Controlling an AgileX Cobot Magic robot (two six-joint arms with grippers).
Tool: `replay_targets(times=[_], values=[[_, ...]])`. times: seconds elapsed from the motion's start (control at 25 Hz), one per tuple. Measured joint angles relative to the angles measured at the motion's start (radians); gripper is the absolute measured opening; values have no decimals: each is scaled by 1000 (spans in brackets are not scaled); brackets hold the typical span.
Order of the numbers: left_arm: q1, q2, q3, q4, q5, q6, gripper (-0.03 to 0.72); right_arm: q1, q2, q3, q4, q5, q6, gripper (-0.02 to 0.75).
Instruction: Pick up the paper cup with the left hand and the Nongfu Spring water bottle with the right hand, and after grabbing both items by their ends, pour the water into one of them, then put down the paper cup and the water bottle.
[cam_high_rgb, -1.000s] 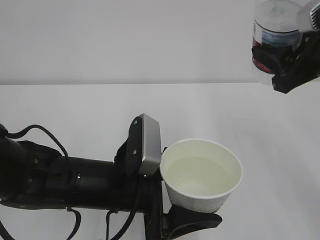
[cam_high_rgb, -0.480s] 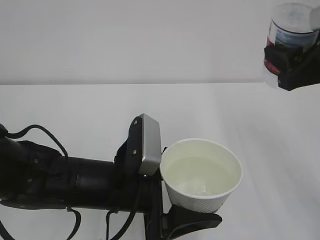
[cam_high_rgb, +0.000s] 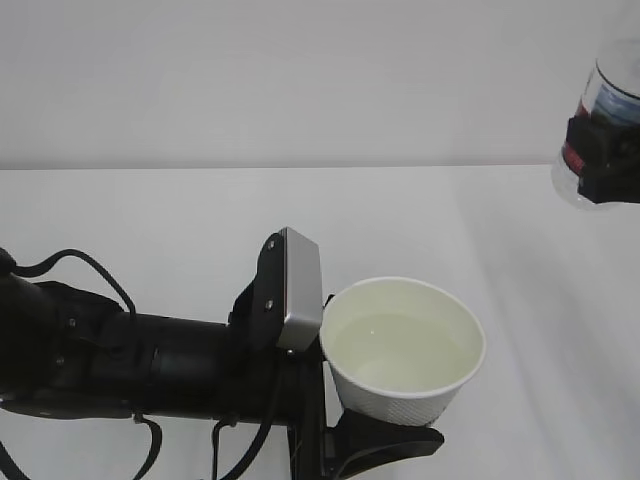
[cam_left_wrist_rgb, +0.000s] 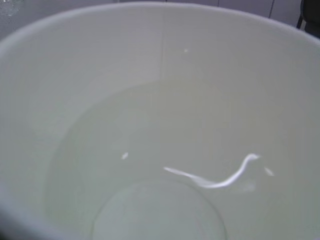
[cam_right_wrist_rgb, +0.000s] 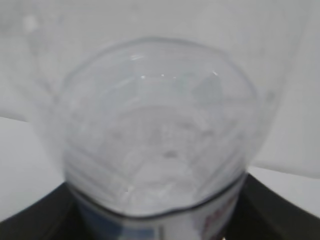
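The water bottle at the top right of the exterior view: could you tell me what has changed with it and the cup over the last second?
The Nongfu Spring water bottle, clamped in the right hand, has travelled right and a little down, so it is now partly cut off by the frame edge. Nothing was taken or released. The paper cup with its water stays put in the left hand.

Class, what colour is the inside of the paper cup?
Cream, with clear water in it; the left wrist view shows the paper cup best.
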Motion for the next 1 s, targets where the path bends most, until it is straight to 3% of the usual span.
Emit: replay_targets(times=[0.32,0.76,1.0], values=[[0,0,0,0,0,0,579,0,0,89,128,-58,-11,479],[0,0,0,-9,14,0,579,0,0,103,167,-62,-13,478],[-2,0,0,-122,16,0,579,0,0,103,169,-62,-15,478]])
